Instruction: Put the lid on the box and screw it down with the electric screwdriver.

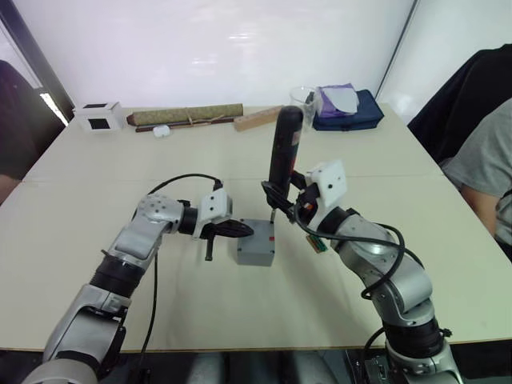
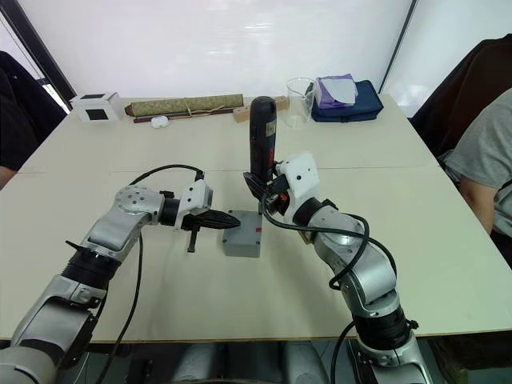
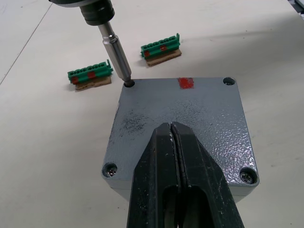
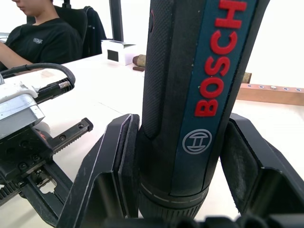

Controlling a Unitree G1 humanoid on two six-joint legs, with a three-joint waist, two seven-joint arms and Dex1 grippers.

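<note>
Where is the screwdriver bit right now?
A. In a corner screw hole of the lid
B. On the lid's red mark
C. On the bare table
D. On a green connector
A: the left wrist view shows the bit seated in a corner hole of the lid.

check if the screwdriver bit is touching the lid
Touching. The left wrist view shows the electric screwdriver with its bit tip seated in a corner screw hole of the lid.

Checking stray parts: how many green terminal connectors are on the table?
2. Both lie on the table beyond the box, past its red-marked edge: one beside the screwdriver bit, the other farther along. More could be hidden.
</note>
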